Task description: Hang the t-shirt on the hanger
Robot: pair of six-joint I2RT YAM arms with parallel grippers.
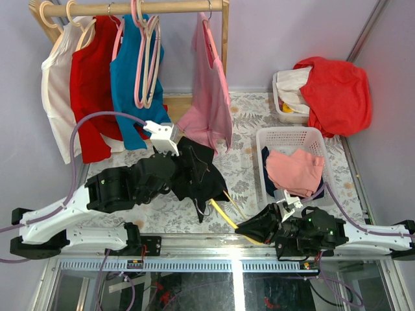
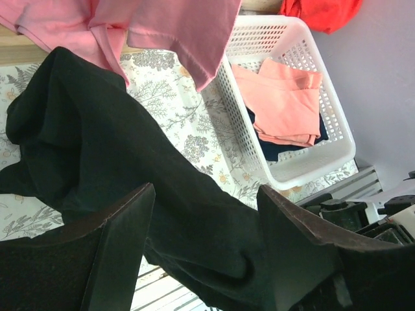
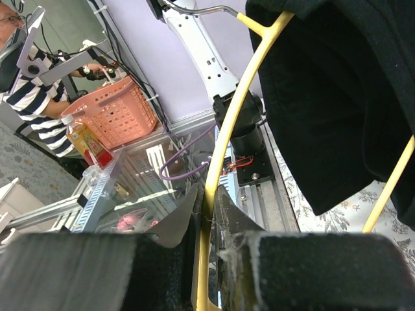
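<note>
The black t-shirt (image 1: 194, 173) hangs bunched over the floral table, held up by the yellow hanger. In the left wrist view the black cloth (image 2: 130, 168) fills the gap between the left gripper's (image 2: 204, 194) fingers, which are still part open. My right gripper (image 1: 249, 228) is shut on the yellow hanger (image 1: 224, 210) near the table's front edge. In the right wrist view the hanger's yellow bar (image 3: 227, 129) runs up from the right gripper (image 3: 211, 207) to the metal hook. The t-shirt (image 3: 337, 97) hangs over the hanger's right side.
A white basket (image 1: 288, 135) holding salmon-pink cloth stands at the right. Behind it is a tub (image 1: 280, 107) under red cloth. At the back a wooden rack (image 1: 162, 8) carries a teal shirt (image 1: 130, 84), a pink shirt (image 1: 211, 103) and pink hangers (image 1: 146, 58).
</note>
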